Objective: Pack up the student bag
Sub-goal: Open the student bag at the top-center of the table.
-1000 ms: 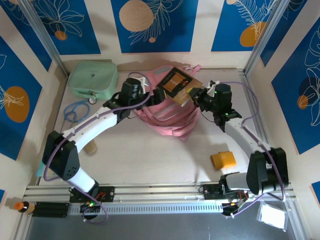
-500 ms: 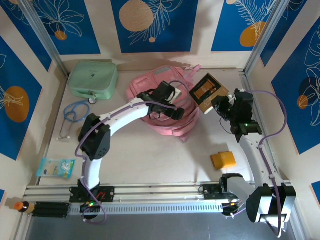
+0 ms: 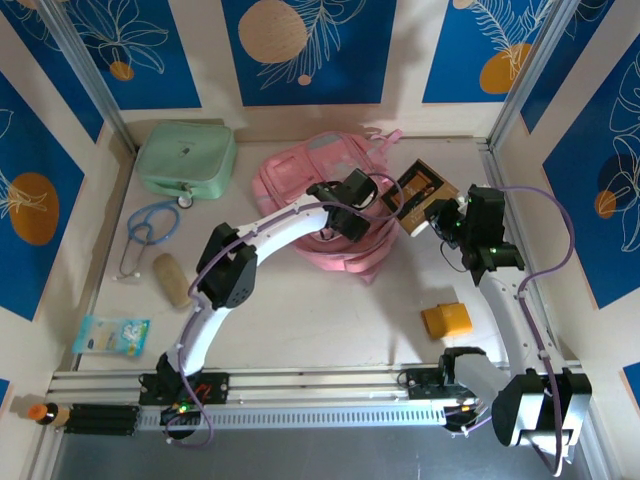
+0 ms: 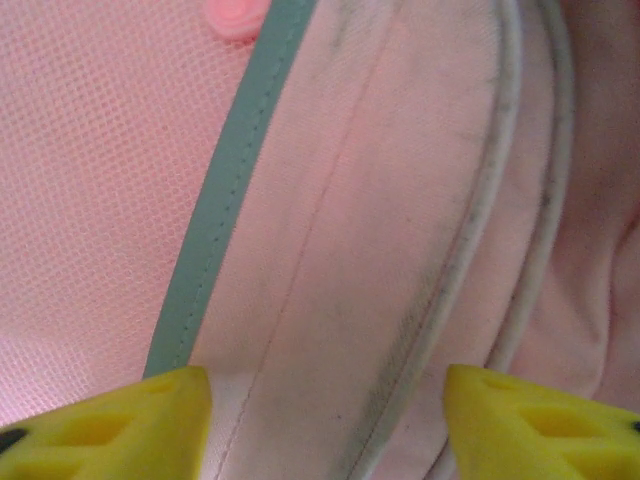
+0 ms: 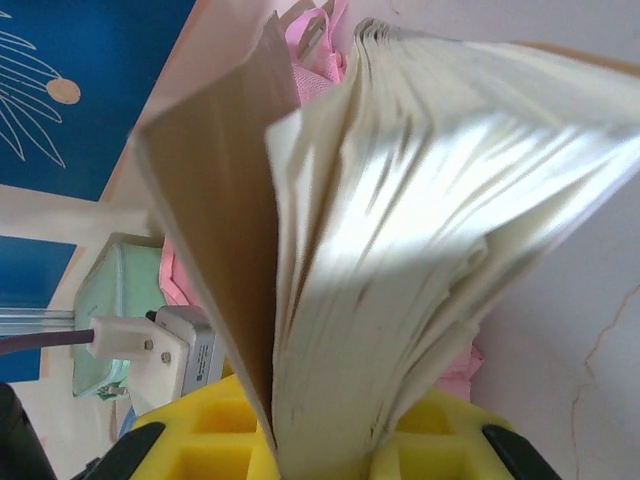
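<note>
The student bag (image 3: 300,180), soft pink fabric with loose straps, lies at the back middle of the table. My left gripper (image 3: 343,212) rests on its right part, jaws apart. In the left wrist view its yellow fingertips (image 4: 325,420) straddle pink fabric (image 4: 330,200) with a grey-green trim and pale piping, pressed close to it. My right gripper (image 3: 443,222) is shut on a brown-covered book (image 3: 420,195), held in the air just right of the bag. The right wrist view shows the book's pages (image 5: 400,200) fanning up from between the yellow fingers (image 5: 330,440).
A mint-green case (image 3: 186,157) stands at the back left. A blue stethoscope (image 3: 148,225), a beige roll (image 3: 170,278) and a tissue packet (image 3: 112,335) lie along the left side. An orange block (image 3: 446,320) sits at the front right.
My left arm swung from the bag's left side across to its right part, and its jaws narrowed. My right gripper carried the book off the bag to the right.
</note>
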Robot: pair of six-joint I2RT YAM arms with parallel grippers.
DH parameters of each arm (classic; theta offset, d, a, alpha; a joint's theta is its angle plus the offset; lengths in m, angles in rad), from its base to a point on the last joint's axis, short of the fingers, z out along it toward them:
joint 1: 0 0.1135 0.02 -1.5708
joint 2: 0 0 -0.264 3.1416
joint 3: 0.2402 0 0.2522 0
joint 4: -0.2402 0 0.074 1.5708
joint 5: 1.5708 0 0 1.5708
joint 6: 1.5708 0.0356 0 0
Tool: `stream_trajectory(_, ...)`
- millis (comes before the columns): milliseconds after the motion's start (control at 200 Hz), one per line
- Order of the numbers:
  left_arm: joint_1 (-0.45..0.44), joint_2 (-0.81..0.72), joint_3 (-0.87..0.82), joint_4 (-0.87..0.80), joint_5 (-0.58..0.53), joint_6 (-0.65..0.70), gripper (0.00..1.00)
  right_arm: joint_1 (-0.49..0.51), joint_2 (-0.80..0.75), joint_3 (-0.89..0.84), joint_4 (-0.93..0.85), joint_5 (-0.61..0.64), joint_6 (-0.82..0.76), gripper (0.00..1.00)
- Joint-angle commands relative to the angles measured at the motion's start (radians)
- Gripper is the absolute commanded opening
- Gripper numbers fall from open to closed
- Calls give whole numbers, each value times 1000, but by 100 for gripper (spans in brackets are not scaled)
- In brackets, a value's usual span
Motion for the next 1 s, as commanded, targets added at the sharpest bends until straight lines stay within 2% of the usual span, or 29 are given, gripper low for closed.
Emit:
stream_trajectory(0,2,41,45,-48,-45,-5,55,-9,-30,0,32,17,-1,2)
stream_trajectory(155,2,60,53,-53,-35,3,45,-9,-31,-5,31,18,4,2)
stream_trajectory(345,3,71,69,-72,-43,11,43,-11,-28,-8,31,20,6,2)
stream_trajectory(410,3,74,78,-77,-50,15,39,-11,-28,-10,29,20,7,2)
stream_trajectory(495,5,70,83,-78,-49,17,30,-11,-29,-10,25,23,6,2)
stream_trajectory(595,5,48,84,-73,-28,18,8,-11,-34,-8,22,33,-9,2)
stream_trajectory(670,7,19,78,-66,-23,18,0,-13,-41,0,9,62,-42,2)
stream_trajectory(805,15,-60,44,-37,-41,16,0,-38,-66,12,-4,87,-90,2)
stream_trajectory(995,42,-218,-87,77,-85,-15,0,-52,-106,8,-28,108,-119,2)
